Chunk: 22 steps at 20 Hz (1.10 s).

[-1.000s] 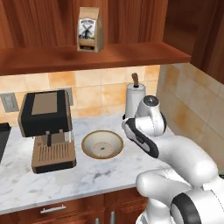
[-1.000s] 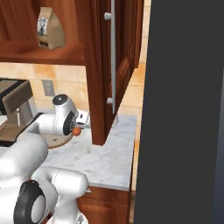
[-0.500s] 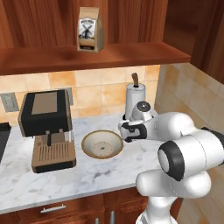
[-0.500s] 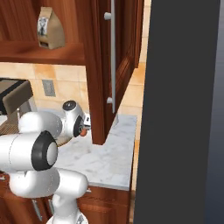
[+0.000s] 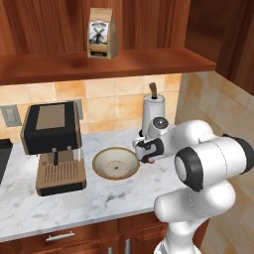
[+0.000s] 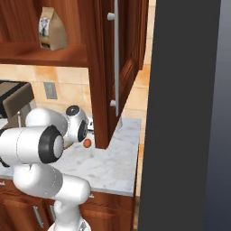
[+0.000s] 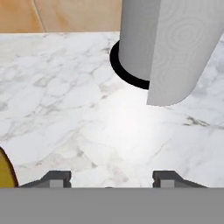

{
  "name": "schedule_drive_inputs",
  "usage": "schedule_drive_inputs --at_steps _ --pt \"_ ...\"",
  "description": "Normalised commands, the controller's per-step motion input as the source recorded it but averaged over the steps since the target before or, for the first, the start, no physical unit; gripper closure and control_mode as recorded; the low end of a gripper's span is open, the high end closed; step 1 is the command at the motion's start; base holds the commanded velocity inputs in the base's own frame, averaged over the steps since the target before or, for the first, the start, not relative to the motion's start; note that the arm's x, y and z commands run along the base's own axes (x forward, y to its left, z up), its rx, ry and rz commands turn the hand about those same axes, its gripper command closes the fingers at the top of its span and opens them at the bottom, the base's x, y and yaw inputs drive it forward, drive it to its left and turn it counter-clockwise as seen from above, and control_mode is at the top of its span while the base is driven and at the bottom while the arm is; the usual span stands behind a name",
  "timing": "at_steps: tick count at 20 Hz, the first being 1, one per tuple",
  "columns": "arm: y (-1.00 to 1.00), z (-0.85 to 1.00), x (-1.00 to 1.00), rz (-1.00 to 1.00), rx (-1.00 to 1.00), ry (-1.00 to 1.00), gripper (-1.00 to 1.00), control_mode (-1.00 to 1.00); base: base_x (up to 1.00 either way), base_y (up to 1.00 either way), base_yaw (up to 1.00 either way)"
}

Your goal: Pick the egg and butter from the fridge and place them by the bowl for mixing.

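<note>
I think I am at the step of setting the egg down by the bowl, and the butter is the next thing to fetch.

The fridge [image 6: 185, 113] is the biggest thing here. It stands tall and dark, well off to the side of my claw. For the next move I would lift the claw straight up, turn away and go back to the fridge for the butter. I cannot see the butter from here.

The table [image 5: 99, 198] is white marble and lies right under my claw. The paper-towel roll [image 7: 170, 48] stands on its black base just ahead of the claw, quite near, so I must take care not to bump it when I lift.

The bowl [image 5: 116, 162] sits just beside my claw, on the side toward the coffee machine [image 5: 53, 146].

My claw [image 7: 111, 180] hangs low over the table with its two tips apart. Nothing sits between them, only bare marble.

The egg [image 6: 87, 143] is the smallest thing. In the right base view it is a little orange-brown ball low by the claw, at the table. I cannot tell if the claw touches it.
</note>
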Motion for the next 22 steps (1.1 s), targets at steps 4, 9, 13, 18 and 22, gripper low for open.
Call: schedule_drive_inputs --at_steps 4,9,13,18,22 --pt "0.31 0.99 -0.02 -0.03 0.10 0.00 -1.00 -1.00 0.00 0.00 0.00" --pt "0.40 1.00 -0.70 -0.03 0.10 0.03 -1.00 -1.00 0.00 0.00 0.00" --pt "0.36 1.00 -1.00 -0.01 0.01 0.09 -1.00 -1.00 0.00 0.00 0.00" --pt "0.32 0.78 -1.00 -0.03 -0.03 0.06 -1.00 -1.00 0.00 0.00 0.00" --pt "0.33 0.95 -1.00 0.00 -0.10 -0.49 -1.00 -1.00 0.00 0.00 0.00"
